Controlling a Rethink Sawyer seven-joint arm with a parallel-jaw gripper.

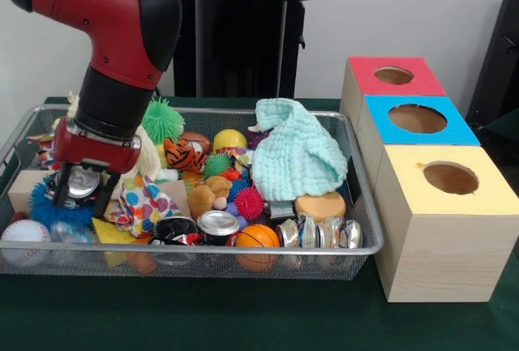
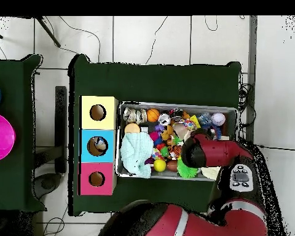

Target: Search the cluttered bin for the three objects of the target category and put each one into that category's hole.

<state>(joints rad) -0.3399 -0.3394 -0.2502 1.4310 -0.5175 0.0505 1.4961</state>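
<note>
Gripper (image 1: pixel 79 193) grips a can (image 1: pixel 81 181) above the cluttered bin (image 1: pixel 203 251).

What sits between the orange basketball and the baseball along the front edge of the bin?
In the front view, between the basketball and the baseball sit a silver can, a black-and-red object and a yellow piece.

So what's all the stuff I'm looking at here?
Wire mesh bin: one, silver, on the green table.
Wooden boxes with round holes: three, tops red, blue and yellow, beside the bin.
Knitted cloth: one, mint green, in the bin.
Baseball: one, white, bin corner.
Small basketball: one, orange, front edge.
Spiky ball: one, green, at the back.
Plush tiger: one, orange.
Gripper: red and black, holding a shiny metal can.
</note>
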